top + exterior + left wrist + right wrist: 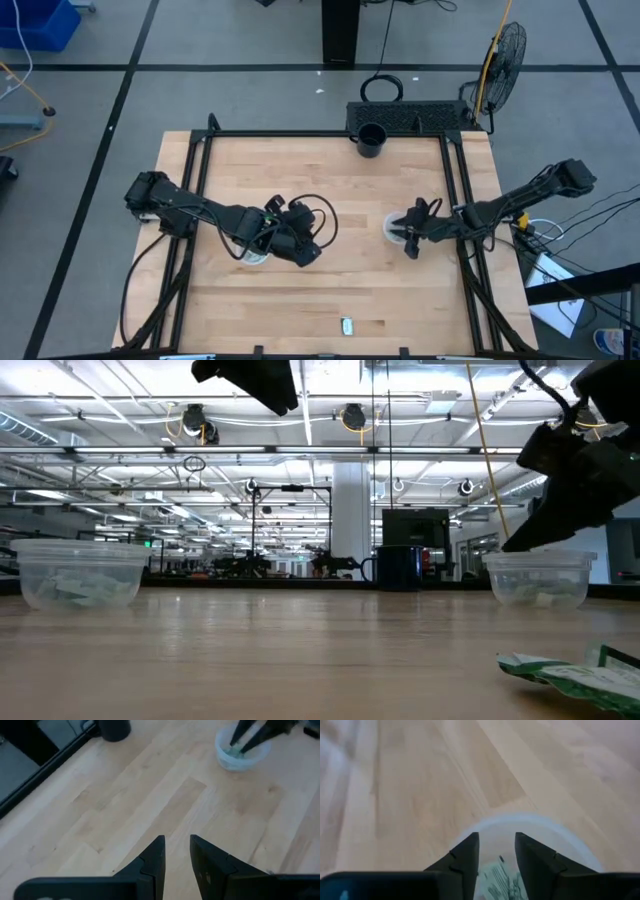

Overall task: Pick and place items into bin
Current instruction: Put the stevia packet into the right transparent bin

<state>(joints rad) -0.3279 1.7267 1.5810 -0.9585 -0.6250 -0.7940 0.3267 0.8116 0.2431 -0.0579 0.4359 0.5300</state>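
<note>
Two clear cups stand on the wooden table, one at the left (252, 256) (80, 575) and one at the right (393, 228) (538, 578); each holds pale green crinkled pieces (496, 880). One more green piece (347, 325) (570, 675) lies flat near the table's near edge. My right gripper (402, 234) (497, 851) is open, its fingers (242, 740) slanting down into the right cup above the pieces; I cannot tell whether they touch any. My left gripper (306, 254) (177, 855) hovers just right of the left cup, narrowly open and holding nothing.
A black cup (371, 140) (114, 727) stands at the table's far edge, in front of a black tray (410, 118). A black frame rail (462, 200) runs around the table. Bare wood lies between the two cups.
</note>
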